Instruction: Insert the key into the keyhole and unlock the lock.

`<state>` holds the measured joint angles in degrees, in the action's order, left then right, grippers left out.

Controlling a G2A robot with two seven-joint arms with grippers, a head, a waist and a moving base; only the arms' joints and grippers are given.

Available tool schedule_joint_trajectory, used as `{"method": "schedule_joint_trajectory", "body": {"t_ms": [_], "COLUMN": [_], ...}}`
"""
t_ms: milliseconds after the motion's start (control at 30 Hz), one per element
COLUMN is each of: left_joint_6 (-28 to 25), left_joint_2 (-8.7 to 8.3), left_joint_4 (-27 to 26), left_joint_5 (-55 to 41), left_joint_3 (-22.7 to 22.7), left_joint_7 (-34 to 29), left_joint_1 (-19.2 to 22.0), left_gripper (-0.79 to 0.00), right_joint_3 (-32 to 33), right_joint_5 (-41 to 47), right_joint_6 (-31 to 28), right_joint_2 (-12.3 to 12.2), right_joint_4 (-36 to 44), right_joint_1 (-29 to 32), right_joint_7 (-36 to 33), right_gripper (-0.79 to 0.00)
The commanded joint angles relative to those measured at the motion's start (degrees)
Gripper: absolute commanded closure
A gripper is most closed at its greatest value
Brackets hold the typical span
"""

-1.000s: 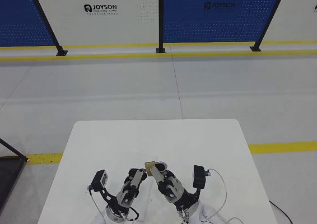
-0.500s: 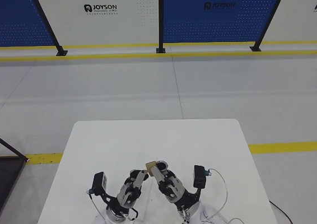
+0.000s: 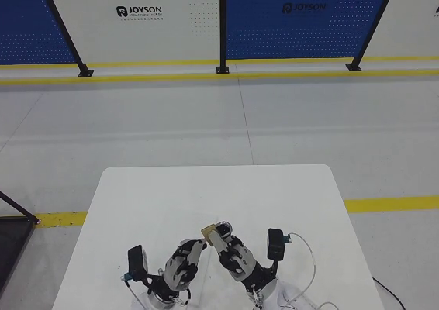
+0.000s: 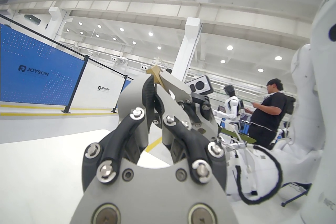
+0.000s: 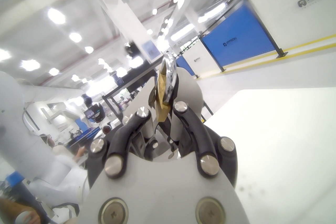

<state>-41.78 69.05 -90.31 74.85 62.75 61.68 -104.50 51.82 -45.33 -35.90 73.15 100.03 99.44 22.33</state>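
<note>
— Where was the lock (image 3: 210,232)?
— Clamped in the jaws of the right gripper (image 5: 168,83), held over the worktop (image 3: 204,194) close to its near edge, about midway between the side edges. It had a blocky brass body and a polished, rounded steel shackle (image 5: 169,70) standing past the fingertips.
— And the left gripper (image 4: 155,83)?
— Its tip sat just beside the lock's brass, jaws drawn together, with a ribbed black pad (image 4: 148,93) on one grey finger. What they pinched I couldn't tell.
— The worktop?
— Smooth matte white, with rounded corners.
— Any writing?
— A logo and a word on the blue and white panels (image 3: 305,27) beyond the far edge, set between black posts (image 3: 222,39).
— What changed from a second before?
— The left gripper had slid back toward the near edge, its wrist camera (image 3: 134,263) with it. The lock had barely moved.
</note>
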Motion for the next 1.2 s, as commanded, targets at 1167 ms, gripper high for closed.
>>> {"method": "schedule_joint_trajectory", "body": {"t_ms": [1167], "left_joint_6": [35.46], "left_joint_2": [-0.25], "left_joint_4": [0.47], "left_joint_5": [19.41], "left_joint_3": [-0.47], "left_joint_7": [7.50], "left_joint_1": [0.83], "left_gripper": [0.000], "right_joint_3": [-0.01], "right_joint_5": [-0.14], "right_joint_6": [0.72], "right_joint_2": [-0.32], "right_joint_4": [0.69], "right_joint_1": [0.52], "right_joint_7": [-0.41], "right_gripper": [0.000]}}
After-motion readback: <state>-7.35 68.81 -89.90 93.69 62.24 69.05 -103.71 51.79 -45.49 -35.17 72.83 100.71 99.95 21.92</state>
